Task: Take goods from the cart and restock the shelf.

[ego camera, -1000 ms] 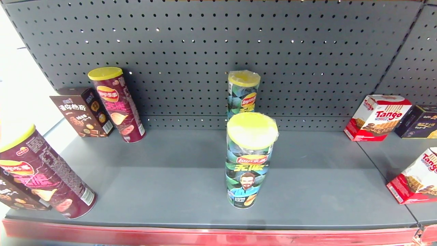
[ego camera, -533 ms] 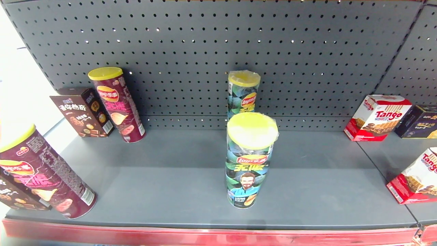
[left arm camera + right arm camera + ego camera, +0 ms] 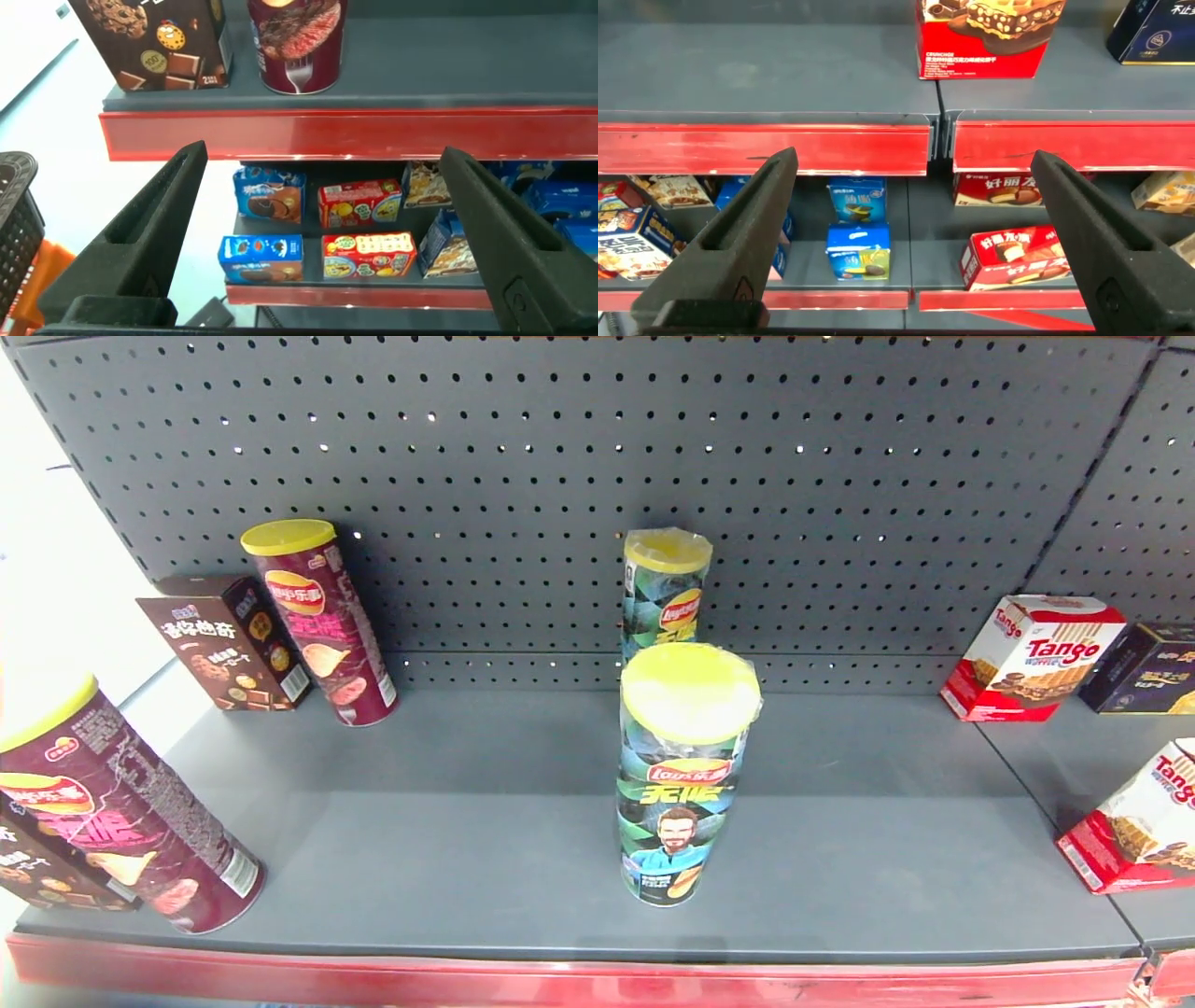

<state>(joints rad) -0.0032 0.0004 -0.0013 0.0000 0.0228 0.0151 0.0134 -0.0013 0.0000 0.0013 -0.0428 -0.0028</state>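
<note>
**Goods for restocking:** neither gripper holds an item. A black mesh basket [image 3: 14, 224], judged to be part of the cart, sits below the red front rail [image 3: 346, 135], off its left end. Its contents cannot be made out.

**Stock on the shelf [image 3: 467, 840]:** one green chip can [image 3: 686, 775] stands upright just behind the rail. A second green can [image 3: 665, 593] stands directly behind it against the back panel. Both have their long axes vertical. A maroon can [image 3: 121, 803] stands just behind the rail's left end.

**Left gripper [image 3: 322, 159]:** jaws wide and empty. It sits in front of the rail and slightly below it, pointed at the shelving.

**Right gripper [image 3: 915, 161]:** jaws wide and empty. It also sits in front of and below the rail, nearer its right end.

**Assessment:** the coming pick lies away from the rail, toward the basket, not ahead of the fingers. The left arm appears to be the nearer one. Either gripper would need turning from the shelving toward the cart before any grasp.
</note>
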